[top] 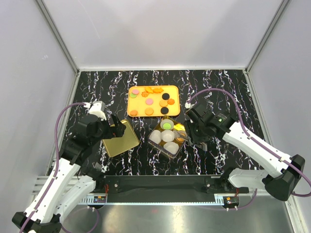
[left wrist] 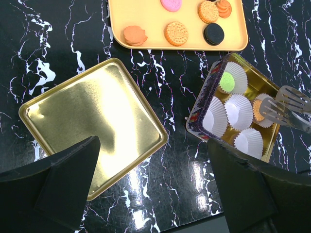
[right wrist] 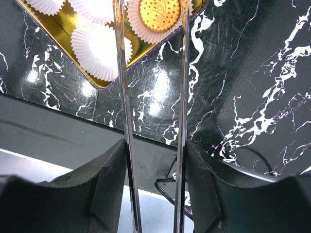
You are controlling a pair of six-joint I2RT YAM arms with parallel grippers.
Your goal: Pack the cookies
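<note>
While the right pincer (right wrist: 154, 165) grasps the tongs (right wrist: 121, 97), their blades straddle one orange cookie (right wrist: 159, 13) lying in a paper cup (right wrist: 137, 27) of the tin (left wrist: 199, 111), dead ahead along their long axis. Other cookies (top: 149, 111) lie on the orange tray (top: 138, 103) beyond the tin, right arm nearer. Left pincer (left wrist: 155, 194) released, above the lid (left wrist: 92, 121)

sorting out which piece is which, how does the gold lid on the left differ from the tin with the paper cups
The lid is bare inside; the tin holds white paper cups, two with cookies in them. The lid has a low rim; the tin has taller, dark patterned walls. Both are gold inside and square with rounded corners.
</note>
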